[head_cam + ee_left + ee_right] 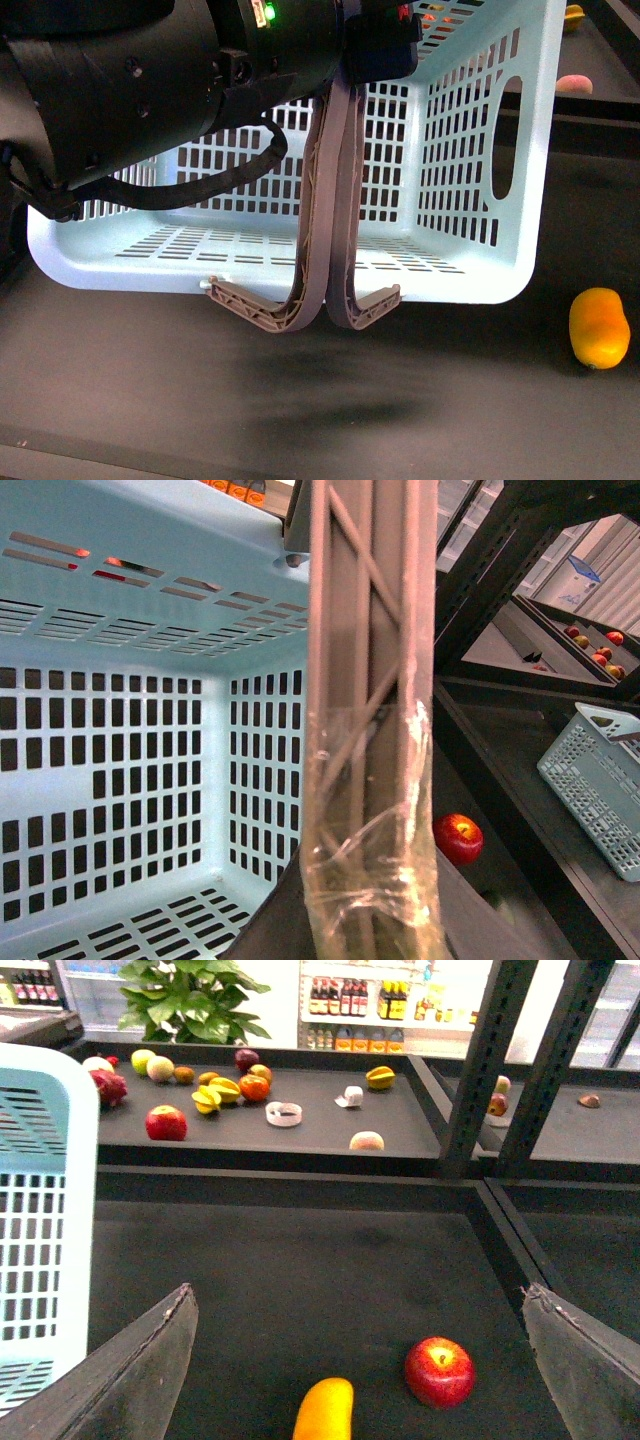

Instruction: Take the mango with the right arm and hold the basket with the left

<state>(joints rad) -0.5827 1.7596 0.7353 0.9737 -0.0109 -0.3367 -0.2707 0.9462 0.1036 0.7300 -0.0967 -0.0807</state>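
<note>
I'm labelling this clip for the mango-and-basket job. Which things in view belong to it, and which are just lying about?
Job: mango; light-blue basket, hung by its handles from the left hand; open right hand.

Lying about: red apple near the mango; star fruits and another apple on the far shelf; second basket.

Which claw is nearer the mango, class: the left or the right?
Right. The right claw is open, with the mango showing between its fingers; the left claw grips the handles of the basket, with the mango off to the side.
</note>
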